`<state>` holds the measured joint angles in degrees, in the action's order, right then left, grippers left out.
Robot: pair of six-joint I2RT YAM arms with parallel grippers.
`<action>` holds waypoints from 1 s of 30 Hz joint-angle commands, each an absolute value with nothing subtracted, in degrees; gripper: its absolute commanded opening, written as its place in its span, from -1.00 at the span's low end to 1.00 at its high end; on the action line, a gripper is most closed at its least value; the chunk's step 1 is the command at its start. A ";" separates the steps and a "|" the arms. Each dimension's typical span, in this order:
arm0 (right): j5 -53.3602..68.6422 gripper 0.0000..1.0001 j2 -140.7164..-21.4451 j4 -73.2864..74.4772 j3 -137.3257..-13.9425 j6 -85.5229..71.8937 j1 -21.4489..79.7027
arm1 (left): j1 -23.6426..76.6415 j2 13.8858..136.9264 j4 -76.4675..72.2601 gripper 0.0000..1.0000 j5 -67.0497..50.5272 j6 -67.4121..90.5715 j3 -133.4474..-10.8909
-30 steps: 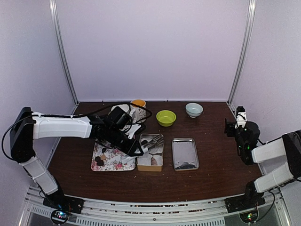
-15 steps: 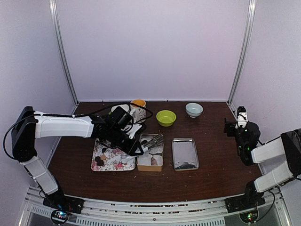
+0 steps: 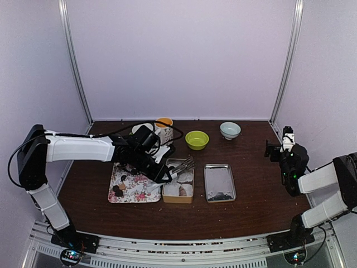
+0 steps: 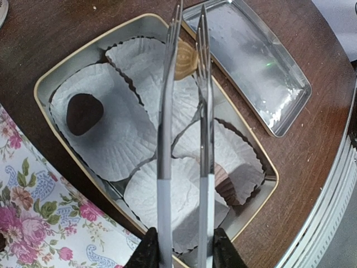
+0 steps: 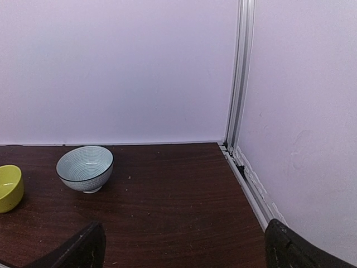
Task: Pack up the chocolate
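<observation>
Dark wooden table point(image 3: 251, 212) inside a booth with lilac walls. Left gripper point(image 4: 186, 251) extended over an open tan tin point(image 3: 177, 197), fingers point(image 4: 149, 251) clamped on the handles of slim silver tongs point(image 4: 165, 134), with the tong arms close together and running out above the tin. Tin lined with white paper cups point(image 4: 128, 139): one dark chocolate point(image 4: 83, 113) in a cup at one end, one brown chocolate point(image 4: 223, 180) partly hidden in a cup at the other, and one tan swirled piece point(image 4: 186, 58) between the tong arms near their tips — gripped or merely lying beneath, not discernible. More chocolates point(image 3: 118, 190) on a floral tray point(image 3: 139, 192) just left of the tin. Shallow steel tray point(image 3: 219, 178) just right of it. Toward the back wall: mug point(image 3: 163, 129), yellow-green bowl point(image 3: 197, 139), pale blue bowl point(image 3: 230, 130). Right gripper point(image 5: 184, 251) at the table's right edge, well apart from the tin — fingers spread wide.
</observation>
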<state>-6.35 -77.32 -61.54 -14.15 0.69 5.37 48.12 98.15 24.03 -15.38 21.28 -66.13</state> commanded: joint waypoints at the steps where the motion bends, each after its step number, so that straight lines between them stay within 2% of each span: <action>1: -7.72 1.00 -77.79 -62.34 -14.27 0.04 5.03 | 47.47 99.21 22.97 -0.42 -14.94 20.72 -67.91; 13: -7.65 1.00 -77.81 -62.34 -14.26 0.07 5.10 | 47.46 98.68 24.17 -0.19 -15.06 20.91 -68.82; 30: -7.69 1.00 -77.78 -62.31 -14.33 0.09 5.09 | 43.70 85.69 24.59 -0.28 -13.75 24.55 -64.84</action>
<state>-6.50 -77.49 -61.54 -14.15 0.64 5.37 45.95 90.39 25.76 -14.50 22.81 -66.70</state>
